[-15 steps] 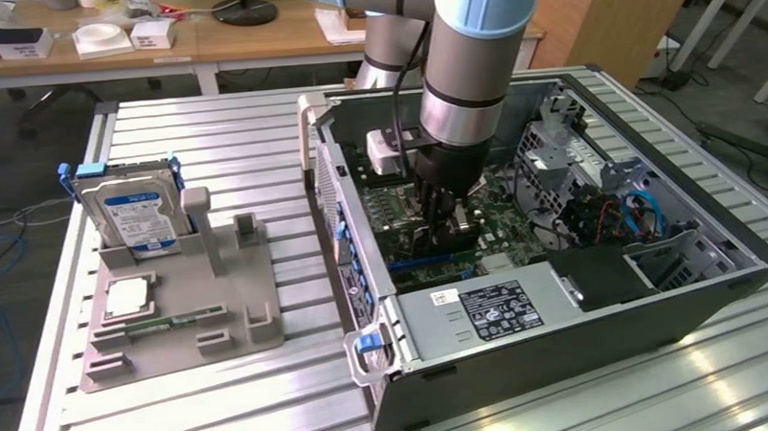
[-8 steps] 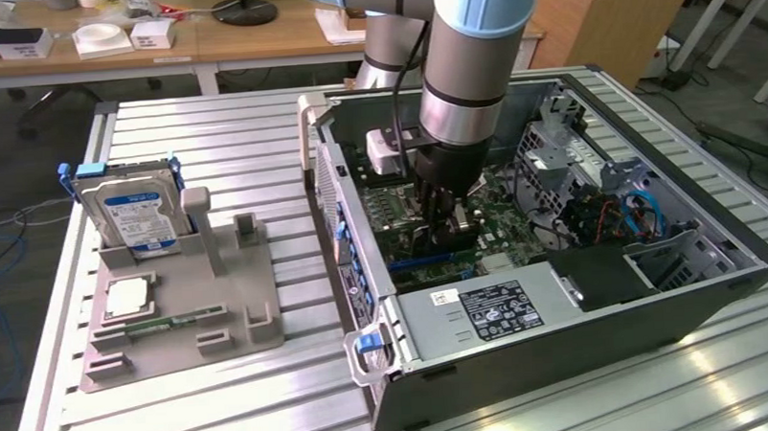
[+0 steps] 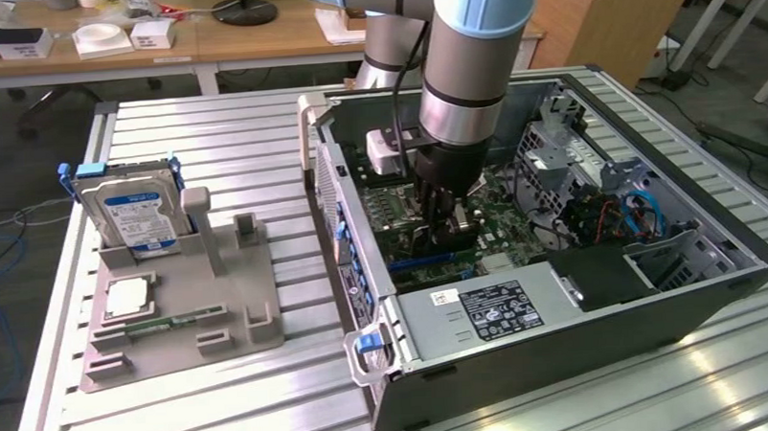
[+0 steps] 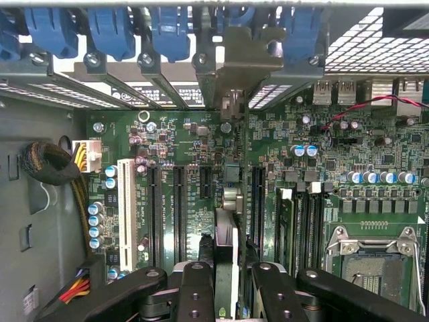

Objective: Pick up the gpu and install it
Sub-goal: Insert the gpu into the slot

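Slatted aluminium bench [image 3: 228,144] carries the open PC case [image 3: 693,291], wooden desks behind it. On the exterior view's left of the case sits the grey parts fixture [image 3: 170,309] with a hard drive [image 3: 135,215] standing upright in it and a memory stick [image 3: 170,324] lying flat in its low slot.

My gripper [image 3: 442,235] is down inside the case, over the motherboard [image 4: 375,147]. My fingers [image 4: 194,288] are closed part way, pinching the gpu [image 4: 226,248] by its top edge, 1 pad on each flat face. The card stands on edge between them, hanging straight below my wrist.

The relation that matters: the card's long axis runs along the expansion slots, toward the rear wall with the blue slot latches [image 4: 107,30]. Its metal bracket [image 4: 244,60] is at that far end, up against the rear slot openings, between 2 of the latches. In the wrist view the card's edge lines up with the gap between the black slot [image 4: 179,208] on one side and the black slot [image 4: 257,208] on the other, and looks parallel to both. My judgement is that it is in or just over a connector there; whether it is fully seated I cannot tell, since the card hides its own lower edge.

White slot [image 4: 125,208] and CPU socket [image 4: 372,265] are well apart from the card. Black sleeved cable bundle [image 4: 47,164] is clear of it too
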